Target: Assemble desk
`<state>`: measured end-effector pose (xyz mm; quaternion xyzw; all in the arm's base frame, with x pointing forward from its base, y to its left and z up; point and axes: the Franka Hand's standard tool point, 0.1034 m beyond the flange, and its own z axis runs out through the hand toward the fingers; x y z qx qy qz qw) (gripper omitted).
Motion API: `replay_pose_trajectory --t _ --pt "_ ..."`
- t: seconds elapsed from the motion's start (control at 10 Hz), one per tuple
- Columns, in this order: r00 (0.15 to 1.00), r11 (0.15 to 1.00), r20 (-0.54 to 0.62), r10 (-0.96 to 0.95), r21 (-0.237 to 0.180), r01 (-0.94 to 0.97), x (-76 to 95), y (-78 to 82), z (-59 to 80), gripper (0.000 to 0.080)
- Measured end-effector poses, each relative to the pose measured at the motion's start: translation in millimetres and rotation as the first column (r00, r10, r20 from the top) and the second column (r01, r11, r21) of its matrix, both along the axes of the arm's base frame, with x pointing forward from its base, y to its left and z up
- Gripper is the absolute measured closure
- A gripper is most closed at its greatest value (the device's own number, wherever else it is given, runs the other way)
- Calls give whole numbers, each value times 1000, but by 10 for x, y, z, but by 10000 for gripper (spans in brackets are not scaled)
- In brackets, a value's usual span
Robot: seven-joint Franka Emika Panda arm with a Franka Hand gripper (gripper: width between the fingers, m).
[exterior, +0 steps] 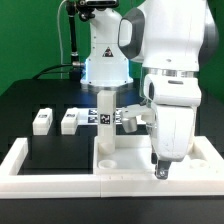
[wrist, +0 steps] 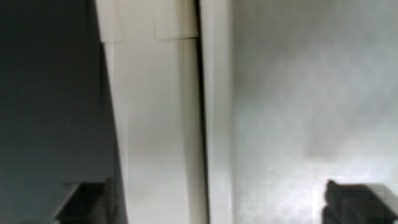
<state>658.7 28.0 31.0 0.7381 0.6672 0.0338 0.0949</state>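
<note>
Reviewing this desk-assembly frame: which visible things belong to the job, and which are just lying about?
Belongs to the job:
desk top
upright leg
loose leg
second loose leg
pincer, open over the desk top

Just there:
white border bars
marker board
black table

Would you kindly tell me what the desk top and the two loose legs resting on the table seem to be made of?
Desk top: probably moulded white plastic, smooth and fairly matte; even colour, rounded raised rim. First loose leg and second loose leg: seemingly the same white plastic, blocky and uniform, with black-and-white tags; painted wood cannot be excluded.
</note>
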Motion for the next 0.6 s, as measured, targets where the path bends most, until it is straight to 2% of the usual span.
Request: replay_pose_trajectory --t 0.6 --pt "1000 1000 0 -2 0 2 0 -13 0 151"
